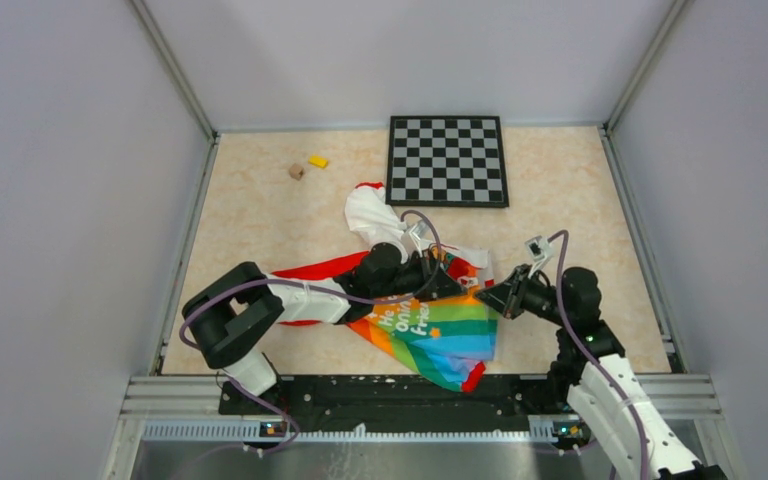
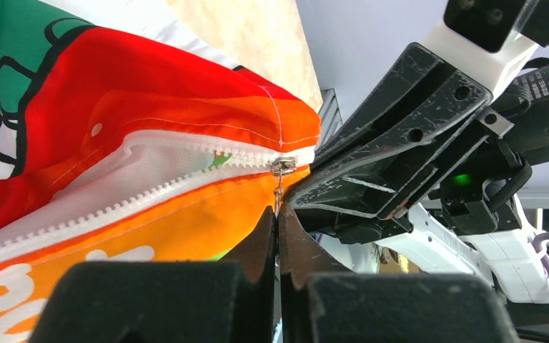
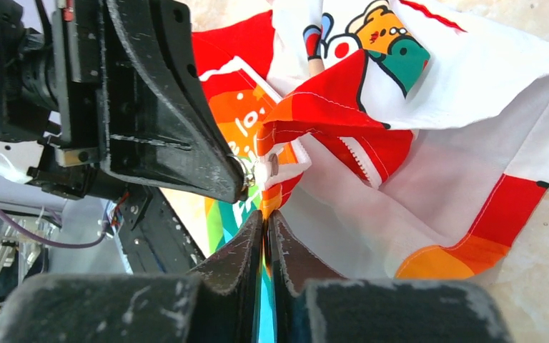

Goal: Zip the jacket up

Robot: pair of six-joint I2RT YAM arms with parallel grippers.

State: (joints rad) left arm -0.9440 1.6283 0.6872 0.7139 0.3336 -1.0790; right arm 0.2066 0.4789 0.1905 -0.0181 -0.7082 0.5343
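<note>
The jacket (image 1: 438, 335) lies crumpled mid-table; left gripper (image 1: 463, 283) and right gripper (image 1: 487, 293) meet at its three o'clock edge, checkerboard (image 1: 448, 160) at twelve.

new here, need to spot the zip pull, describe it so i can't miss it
Find the colourful jacket on the table. Follow its white zip teeth to the orange corner: the zip pull is the small silver piece there, the only metal among cloth and white teeth.

Beige marbled tabletop (image 1: 250, 215), boxed in by plain pale walls (image 1: 400, 50) on three sides. Aluminium struts (image 1: 172, 68) at the back corners, slotted rail (image 1: 170, 392) along near edge. Light even, probably overhead.
</note>
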